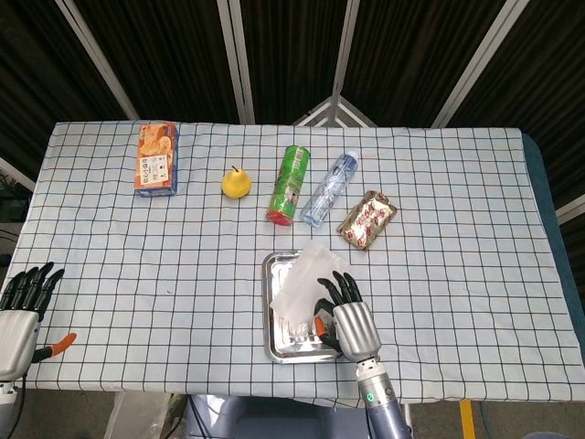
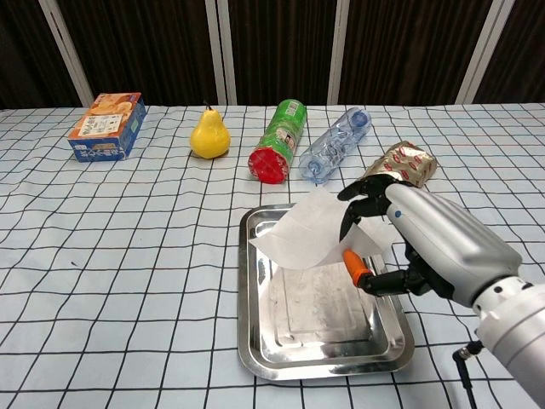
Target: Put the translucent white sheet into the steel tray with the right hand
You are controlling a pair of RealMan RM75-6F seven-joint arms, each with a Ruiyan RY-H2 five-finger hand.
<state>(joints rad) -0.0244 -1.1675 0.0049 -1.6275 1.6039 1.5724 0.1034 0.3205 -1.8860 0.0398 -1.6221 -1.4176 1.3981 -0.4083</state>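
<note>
1. Right hand (image 2: 400, 247) hangs low over the steel tray (image 2: 255, 341), fingers pinching the translucent white sheet (image 2: 306, 234).
2. The sheet droops over the tray's twelve o'clock end, one corner past the rim.
3. Left hand (image 1: 20, 306) sits at the counter's (image 1: 137, 256) eight o'clock edge, fingers spread, holding nothing.

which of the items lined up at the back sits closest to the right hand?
The crinkled gold-and-red snack packet. It lies just beyond the right hand, at the right end of the row; the clear plastic bottle, green can, yellow pear and orange box lie progressively further left.
</note>
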